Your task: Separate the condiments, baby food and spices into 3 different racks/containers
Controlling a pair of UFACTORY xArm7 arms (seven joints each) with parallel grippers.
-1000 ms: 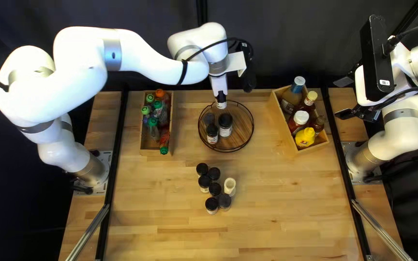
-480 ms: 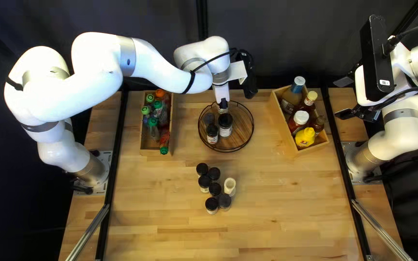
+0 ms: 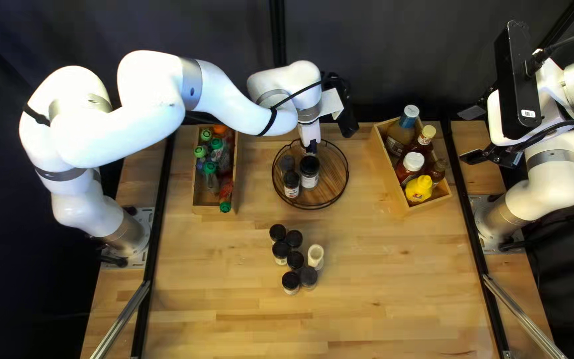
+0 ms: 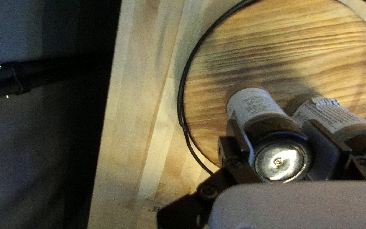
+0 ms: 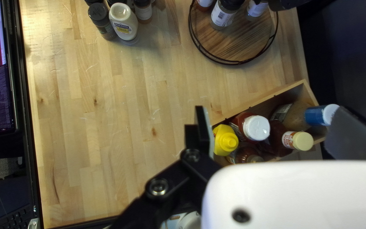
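Note:
Over the back of the round wooden tray (image 3: 330,189), my left gripper (image 3: 310,147) reaches down. In the left wrist view, the left gripper (image 4: 278,146) is shut on a dark-lidded spice jar (image 4: 257,104); another jar (image 4: 329,115) stands close beside one finger. Several jars, including one (image 3: 309,172), stand on the tray. My right gripper (image 3: 474,134), at the table's right side, appears in the right wrist view as an open right gripper (image 5: 278,131), holding nothing. More black-lidded jars (image 3: 280,251) and a cream bottle (image 3: 315,255) cluster mid-table.
A wooden box (image 3: 205,201) of small green- and orange-capped bottles stands left of the tray. On its right, an angled wooden box (image 3: 393,174) holds sauce bottles, including a yellow one (image 3: 419,189). A thin black wire rim (image 4: 182,95) surrounds the tray.
My left arm has come down and slightly to the right, carrying the jar nearer the tray's standing jars. The right arm and the mid-table cluster have stayed still.

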